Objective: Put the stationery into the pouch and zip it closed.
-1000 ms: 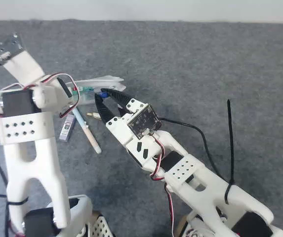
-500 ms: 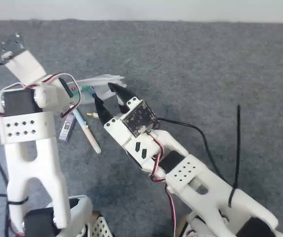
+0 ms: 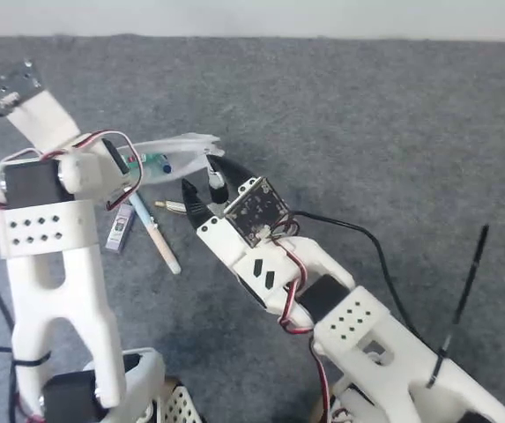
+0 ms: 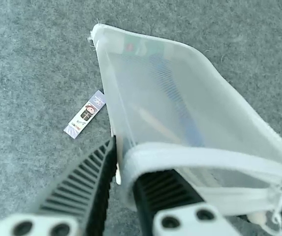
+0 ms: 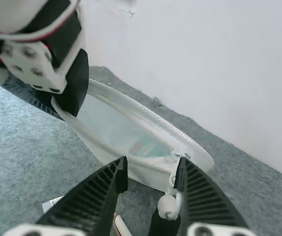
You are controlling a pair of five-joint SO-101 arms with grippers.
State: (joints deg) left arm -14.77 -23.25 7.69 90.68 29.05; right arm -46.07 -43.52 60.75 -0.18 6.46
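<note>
The left gripper (image 4: 123,162) is pinched on the rim of the translucent mesh pouch (image 4: 180,113) and holds it off the grey surface (image 3: 367,132) at the far left, with a blue pen (image 4: 180,115) showing through its wall. The right gripper (image 3: 199,174) is spread at the pouch's right end, one finger on each side of the zipper edge. A light pen (image 3: 157,233) and a small flat packet (image 3: 121,227) lie on the surface just nearer than the pouch.
</note>
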